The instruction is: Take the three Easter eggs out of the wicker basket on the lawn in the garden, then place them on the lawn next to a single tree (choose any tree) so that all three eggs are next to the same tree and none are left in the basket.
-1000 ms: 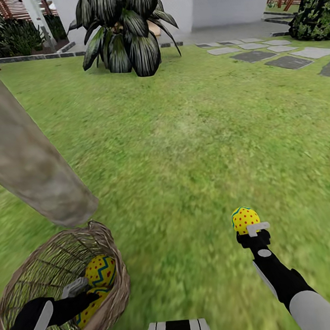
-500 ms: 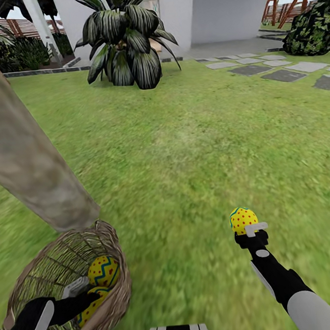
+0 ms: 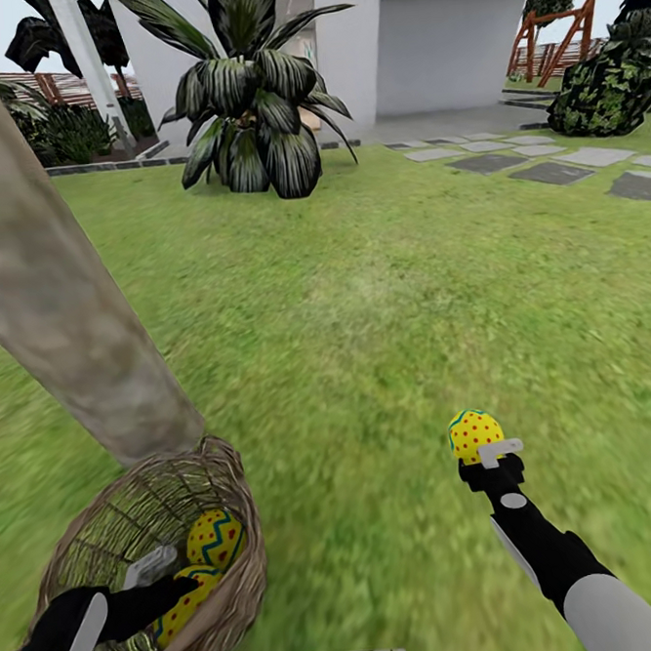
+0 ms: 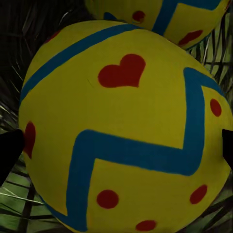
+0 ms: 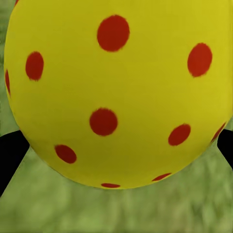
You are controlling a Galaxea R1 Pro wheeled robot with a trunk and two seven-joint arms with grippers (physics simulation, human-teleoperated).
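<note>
Home garden; lawn (image 3: pixel 382 292), stepping stones (image 3: pixel 548 166), white house (image 3: pixel 440 42)

tree (image 3: pixel 61 317) trunk's top cut off, lower egg (image 3: pixel 186 599) half hidden behind left arm

No words, numbers, labels or brand marks can be read anywhere here. The eggs (image 4: pixel 121 131) carry only painted decoration: red dots, a red heart and blue-green zigzag bands, none of it forming letters. The house wall (image 3: pixel 441 47) behind the lawn is blank.
</note>
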